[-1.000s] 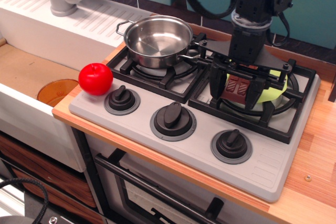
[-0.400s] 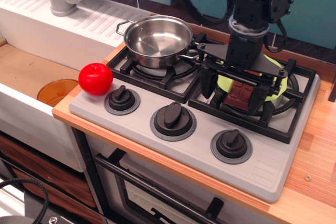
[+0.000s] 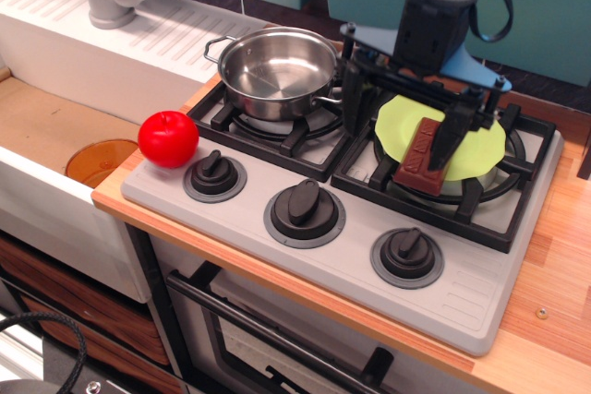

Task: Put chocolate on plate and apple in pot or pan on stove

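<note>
Apple (image 3: 168, 138): it sits at centre left of the frame on the front left corner of the stove (image 3: 462, 297), just beside the left knob (image 3: 214, 175), untouched. Pot (image 3: 277, 71): upper centre, empty, on the rear left burner grate, ready to receive the apple. Chocolate (image 3: 422, 157): right of centre, lying tilted across the near edge of the plate (image 3: 476, 149), its lower end overhanging toward the grate; I judge this step essentially complete. My jaws (image 3: 399, 113) stand spread wide apart over the plate, holding nothing, one finger (image 3: 351, 89) left of the plate and one (image 3: 452, 136) just beside the chocolate. My next move calls for a reach left to the apple.
</note>
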`<action>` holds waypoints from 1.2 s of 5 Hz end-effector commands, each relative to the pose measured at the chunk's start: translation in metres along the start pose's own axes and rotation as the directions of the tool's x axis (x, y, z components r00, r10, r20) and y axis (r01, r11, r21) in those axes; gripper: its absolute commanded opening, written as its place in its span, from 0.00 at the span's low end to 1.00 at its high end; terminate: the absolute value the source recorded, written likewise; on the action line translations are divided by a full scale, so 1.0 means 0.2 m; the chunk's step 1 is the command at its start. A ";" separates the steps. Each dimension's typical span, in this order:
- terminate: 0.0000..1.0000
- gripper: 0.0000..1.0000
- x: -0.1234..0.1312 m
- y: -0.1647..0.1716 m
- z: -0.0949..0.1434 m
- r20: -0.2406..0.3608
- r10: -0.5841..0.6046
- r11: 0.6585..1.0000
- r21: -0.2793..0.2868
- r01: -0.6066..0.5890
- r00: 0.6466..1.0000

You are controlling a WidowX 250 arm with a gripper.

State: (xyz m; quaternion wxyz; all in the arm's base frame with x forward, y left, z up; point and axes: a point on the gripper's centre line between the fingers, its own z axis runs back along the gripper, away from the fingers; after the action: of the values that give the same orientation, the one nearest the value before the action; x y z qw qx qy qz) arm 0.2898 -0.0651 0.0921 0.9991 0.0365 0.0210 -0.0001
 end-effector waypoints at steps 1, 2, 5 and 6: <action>0.00 1.00 0.04 0.01 0.12 0.077 0.007 1.000 -0.016 -0.006 0.997; 0.00 1.00 0.04 0.01 0.12 0.077 0.007 1.000 -0.016 -0.006 0.997; 0.00 1.00 -0.03 0.36 0.21 0.112 0.044 0.989 0.132 -0.059 0.993; 0.00 1.00 -0.05 0.47 0.20 0.131 0.041 0.991 0.124 -0.057 0.991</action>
State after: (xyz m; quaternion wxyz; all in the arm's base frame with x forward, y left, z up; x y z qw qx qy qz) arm 0.2784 0.0245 0.1229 0.9947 0.1000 -0.0186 0.0150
